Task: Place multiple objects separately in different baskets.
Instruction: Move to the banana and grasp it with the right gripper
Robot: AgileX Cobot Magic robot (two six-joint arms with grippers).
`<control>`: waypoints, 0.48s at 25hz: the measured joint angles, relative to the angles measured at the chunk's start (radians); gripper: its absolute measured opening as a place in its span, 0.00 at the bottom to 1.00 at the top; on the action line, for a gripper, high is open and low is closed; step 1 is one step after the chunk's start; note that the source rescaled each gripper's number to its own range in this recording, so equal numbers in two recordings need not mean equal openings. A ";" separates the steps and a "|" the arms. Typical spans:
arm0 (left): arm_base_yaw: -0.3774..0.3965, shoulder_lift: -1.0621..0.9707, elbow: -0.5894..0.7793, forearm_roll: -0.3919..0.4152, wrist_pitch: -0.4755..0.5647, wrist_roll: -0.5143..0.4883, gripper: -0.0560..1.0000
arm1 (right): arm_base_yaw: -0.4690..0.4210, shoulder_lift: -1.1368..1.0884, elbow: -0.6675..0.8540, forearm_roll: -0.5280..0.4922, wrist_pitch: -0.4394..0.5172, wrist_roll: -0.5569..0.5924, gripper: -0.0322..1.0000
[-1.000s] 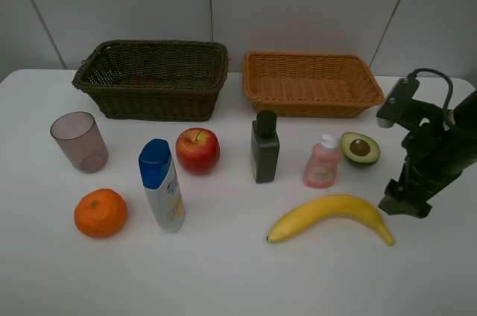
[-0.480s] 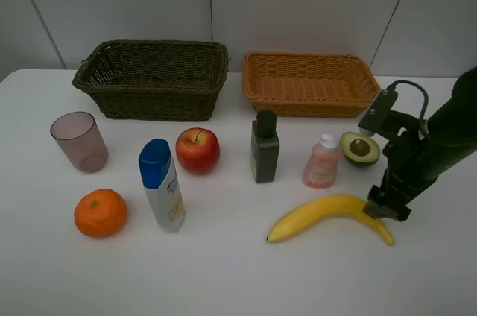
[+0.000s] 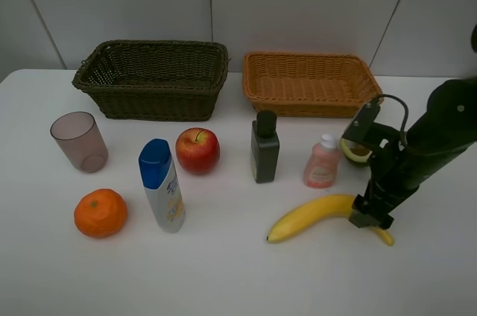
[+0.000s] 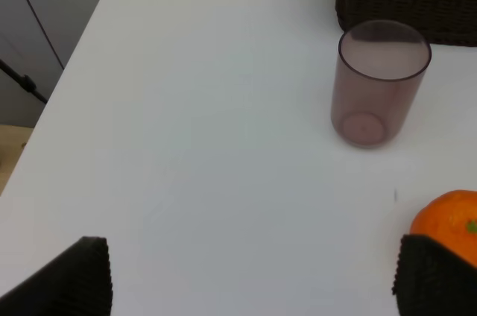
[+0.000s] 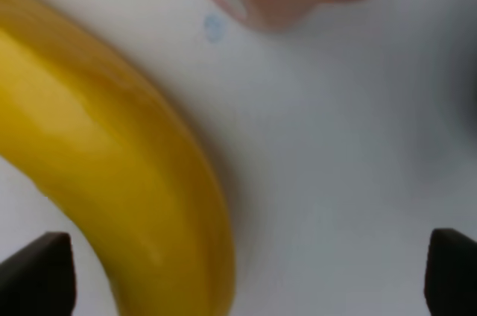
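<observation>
Across white table (image 3: pixel 223 275), holds right hand (image 3: pixel 370 219) wide open close over banana (image 3: pixel 309 217), beside pink bottle (image 3: pixel 322 163); holds left hand (image 4: pixel 257 282) wide open too, near orange (image 4: pixel 447 215) and cup (image 4: pixel 381 81).

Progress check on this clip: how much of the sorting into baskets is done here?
Done: nothing; the dark basket and the orange basket are both empty. In hand: the right gripper is open, down at the banana, nothing gripped yet. Left: all eight items sit on the table, among them the cup and the orange near the open left gripper.
</observation>
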 joint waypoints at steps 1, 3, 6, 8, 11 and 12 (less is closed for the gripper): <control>0.000 0.000 0.000 0.000 0.000 0.000 1.00 | 0.000 0.004 0.000 0.000 -0.004 0.000 0.99; 0.000 0.000 0.000 0.000 0.000 0.000 1.00 | 0.000 0.006 0.000 0.001 -0.014 0.000 0.99; 0.000 0.000 0.000 0.000 0.000 0.000 1.00 | 0.000 0.011 0.000 0.002 -0.029 0.000 0.99; 0.000 0.000 0.000 0.000 0.000 0.000 1.00 | 0.000 0.029 0.000 0.003 -0.033 0.000 0.99; 0.000 0.000 0.000 0.000 0.000 0.000 1.00 | 0.000 0.057 0.000 0.003 -0.035 0.000 0.99; 0.000 0.000 0.000 0.000 0.000 0.000 1.00 | 0.000 0.063 0.000 0.003 -0.036 0.000 0.99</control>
